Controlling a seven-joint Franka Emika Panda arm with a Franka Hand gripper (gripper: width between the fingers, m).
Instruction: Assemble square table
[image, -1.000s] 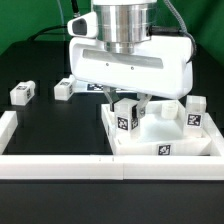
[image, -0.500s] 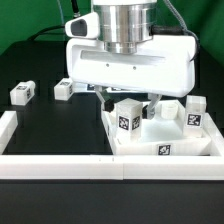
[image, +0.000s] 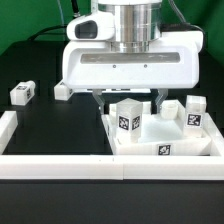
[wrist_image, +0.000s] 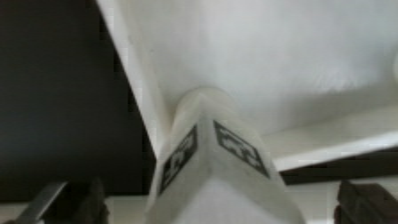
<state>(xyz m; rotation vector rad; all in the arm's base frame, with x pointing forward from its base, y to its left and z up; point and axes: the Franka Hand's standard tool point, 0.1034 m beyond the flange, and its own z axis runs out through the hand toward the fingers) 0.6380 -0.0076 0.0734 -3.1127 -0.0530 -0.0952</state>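
The white square tabletop (image: 196, 148) lies at the exterior view's right, rim up. A short white leg (image: 127, 117) with black-and-white tags stands upright in its near left corner. My gripper (image: 128, 100) hangs straight over that leg, open, one finger on each side and neither touching it. In the wrist view the leg (wrist_image: 217, 150) rises between the dark fingers (wrist_image: 75, 202), with the tabletop (wrist_image: 267, 60) beneath. Another tagged leg (image: 195, 113) stands at the tabletop's far right. Two more legs (image: 22, 93) (image: 62, 90) lie on the black table at the left.
A long white border wall (image: 60, 166) runs along the front edge, and a shorter one (image: 8, 126) stands at the left. A short round white piece (image: 171, 108) sits on the far part of the tabletop beside the right leg. The arm's white body hides the area behind it.
The jaws have spread apart and let go of the upright leg, which stays standing in the tabletop. The gripper has stayed at the same height.
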